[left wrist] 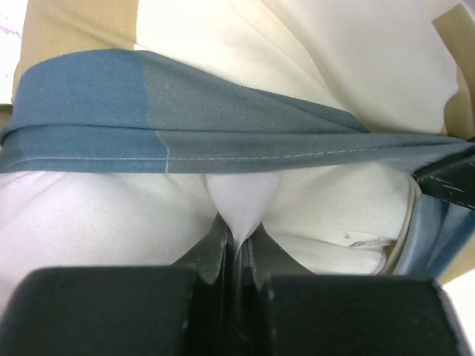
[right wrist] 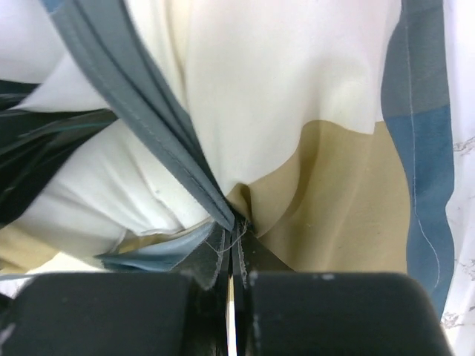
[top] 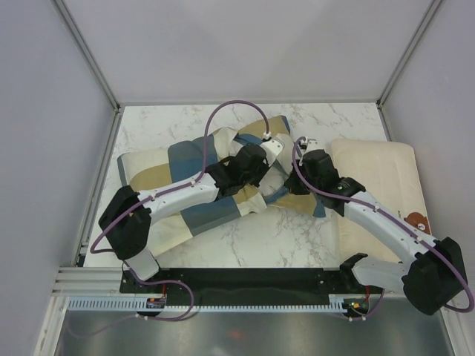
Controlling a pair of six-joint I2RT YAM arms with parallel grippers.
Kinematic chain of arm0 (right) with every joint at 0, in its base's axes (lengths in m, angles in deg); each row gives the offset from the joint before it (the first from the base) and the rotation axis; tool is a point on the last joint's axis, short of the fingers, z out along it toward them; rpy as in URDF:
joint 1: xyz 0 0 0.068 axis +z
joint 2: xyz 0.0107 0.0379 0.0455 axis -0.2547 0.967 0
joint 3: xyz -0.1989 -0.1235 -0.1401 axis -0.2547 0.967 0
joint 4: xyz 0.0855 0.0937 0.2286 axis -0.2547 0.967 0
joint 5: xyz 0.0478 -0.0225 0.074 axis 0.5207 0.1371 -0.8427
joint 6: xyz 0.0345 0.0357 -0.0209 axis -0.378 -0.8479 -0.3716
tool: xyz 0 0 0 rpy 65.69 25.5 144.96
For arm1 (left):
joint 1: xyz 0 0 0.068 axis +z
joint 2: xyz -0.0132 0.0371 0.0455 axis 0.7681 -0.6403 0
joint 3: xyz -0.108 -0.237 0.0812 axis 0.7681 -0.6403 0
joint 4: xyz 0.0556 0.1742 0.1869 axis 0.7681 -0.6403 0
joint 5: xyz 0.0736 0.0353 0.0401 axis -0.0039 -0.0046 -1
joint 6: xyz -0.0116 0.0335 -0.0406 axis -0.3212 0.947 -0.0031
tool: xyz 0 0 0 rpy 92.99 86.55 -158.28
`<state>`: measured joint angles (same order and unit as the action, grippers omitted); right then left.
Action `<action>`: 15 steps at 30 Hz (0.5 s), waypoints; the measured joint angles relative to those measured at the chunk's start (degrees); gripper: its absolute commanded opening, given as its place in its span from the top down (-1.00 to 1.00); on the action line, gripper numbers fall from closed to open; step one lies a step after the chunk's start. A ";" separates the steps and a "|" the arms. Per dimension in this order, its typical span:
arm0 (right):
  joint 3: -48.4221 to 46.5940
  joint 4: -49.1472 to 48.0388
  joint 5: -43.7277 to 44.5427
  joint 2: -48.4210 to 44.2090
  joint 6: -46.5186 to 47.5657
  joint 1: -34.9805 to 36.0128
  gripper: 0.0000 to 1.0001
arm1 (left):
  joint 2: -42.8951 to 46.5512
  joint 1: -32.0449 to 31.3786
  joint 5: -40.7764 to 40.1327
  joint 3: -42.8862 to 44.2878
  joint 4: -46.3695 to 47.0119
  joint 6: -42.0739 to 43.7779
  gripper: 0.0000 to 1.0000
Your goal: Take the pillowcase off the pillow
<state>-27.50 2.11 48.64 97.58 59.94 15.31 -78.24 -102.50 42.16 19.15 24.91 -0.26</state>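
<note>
Your left gripper (left wrist: 236, 239) is pinched tight on the pillow (left wrist: 334, 211), and your right gripper (right wrist: 234, 233) is clamped on the pillowcase (right wrist: 334, 193) edge. Both lie in the middle of the table (top: 297, 237). The case looks mostly on, so judge the whole pull-off as left.

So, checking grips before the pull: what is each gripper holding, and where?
Left gripper pinches a fold of the plump off-white pillow; right gripper pinches the blue-tan-cream fabric pillowcase at its blue hem.
</note>
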 measured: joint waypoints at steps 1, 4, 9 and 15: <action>-0.50 0.02 0.61 1.09 -0.28 0.17 1.00 | 0.61 0.74 1.20 0.02 -0.81 -0.35 0.95; -1.27 -0.26 1.77 2.99 -1.42 0.70 1.00 | 1.68 2.86 4.63 0.02 -2.75 -1.07 0.95; -4.24 0.00 4.50 6.08 -3.13 1.49 1.00 | 4.98 7.23 10.58 -1.31 -4.20 -1.86 0.95; -7.98 0.02 5.62 10.56 -4.07 2.43 1.00 | 8.63 11.19 14.88 -2.99 -5.51 -2.60 0.95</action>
<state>-35.48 2.13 54.26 108.14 55.88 17.73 -69.61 -91.31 57.05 16.16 19.40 -2.86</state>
